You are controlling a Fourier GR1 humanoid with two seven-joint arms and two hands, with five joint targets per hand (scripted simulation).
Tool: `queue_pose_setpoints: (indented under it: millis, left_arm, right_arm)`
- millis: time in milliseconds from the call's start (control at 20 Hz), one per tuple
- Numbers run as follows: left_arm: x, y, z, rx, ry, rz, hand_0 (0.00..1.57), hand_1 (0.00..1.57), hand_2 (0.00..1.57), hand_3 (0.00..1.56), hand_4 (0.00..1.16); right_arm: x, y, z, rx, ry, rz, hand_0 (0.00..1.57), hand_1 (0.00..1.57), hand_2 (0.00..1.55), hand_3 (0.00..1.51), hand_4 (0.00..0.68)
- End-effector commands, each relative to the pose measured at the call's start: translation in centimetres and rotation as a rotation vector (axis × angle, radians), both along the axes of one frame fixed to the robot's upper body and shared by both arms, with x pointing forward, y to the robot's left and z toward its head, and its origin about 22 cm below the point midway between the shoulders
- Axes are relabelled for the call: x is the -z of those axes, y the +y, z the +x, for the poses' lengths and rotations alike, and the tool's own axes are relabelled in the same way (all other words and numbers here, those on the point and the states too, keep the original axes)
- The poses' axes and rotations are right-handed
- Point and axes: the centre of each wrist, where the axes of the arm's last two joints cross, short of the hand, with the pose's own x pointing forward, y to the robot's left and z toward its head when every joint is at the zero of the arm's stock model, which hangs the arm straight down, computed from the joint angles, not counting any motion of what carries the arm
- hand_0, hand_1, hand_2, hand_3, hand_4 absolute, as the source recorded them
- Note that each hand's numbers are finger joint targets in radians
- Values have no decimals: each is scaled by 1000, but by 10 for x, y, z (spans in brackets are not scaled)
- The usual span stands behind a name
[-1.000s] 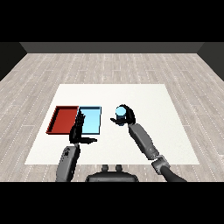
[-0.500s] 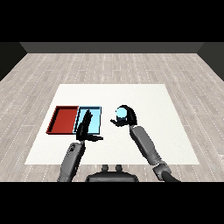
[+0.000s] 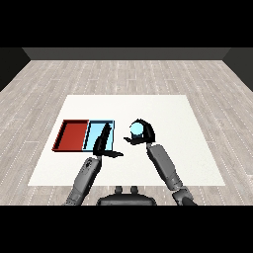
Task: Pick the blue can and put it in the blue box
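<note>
The blue can (image 3: 136,129) is held upright above the white table, just right of the light blue tray (image 3: 94,133). My right hand (image 3: 144,133) is curled round the can, fingers behind it and the thumb in front at its left. My left hand (image 3: 103,143) hangs over the blue tray's near right part, fingers straight and pointing away from me, thumb stuck out to the right. It holds nothing.
A red tray (image 3: 72,135) lies against the blue tray's left side. Both trays hold nothing that I can see. The white table (image 3: 173,118) spreads wide to the right and behind the can.
My left arm has swung to the right, carrying the hand over the blue tray. The right hand has lifted the can and holds it.
</note>
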Motion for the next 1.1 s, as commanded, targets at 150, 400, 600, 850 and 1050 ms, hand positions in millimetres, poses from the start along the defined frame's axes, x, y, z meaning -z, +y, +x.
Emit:
queue_pose_setpoints:
  millis: [150, 400, 600, 850, 1050]
  left_arm:
    - [11, -15, 1, 26, 59, -6, 0, 0, 0, 0, 0]
    - [22, -34, 12, 30, 82, 26, 0, 0, 0, 0, 0]
    - [27, -34, 17, 41, 98, 36, 0, 0, 0, 0, 0]
    - [28, -57, 20, 34, 112, 25, 0, 0, 0, 0, 0]
    - [13, -51, 29, 58, 119, 29, 0, 0, 0, 0, 0]
  right_arm:
    - [0, 19, -11, -31, -7, 6, 1419, 1419, 1448, 1416, 660]
    - [-4, 21, -4, -33, -33, -3, 1406, 1406, 1442, 1406, 666]
    - [1, 20, -24, -63, -43, 3, 1399, 1399, 1445, 1408, 675]
    - [-9, 37, -18, -91, -35, 27, 1394, 1394, 1454, 1416, 681]
    - [-14, 28, -3, -96, -44, 2, 1390, 1390, 1438, 1401, 659]
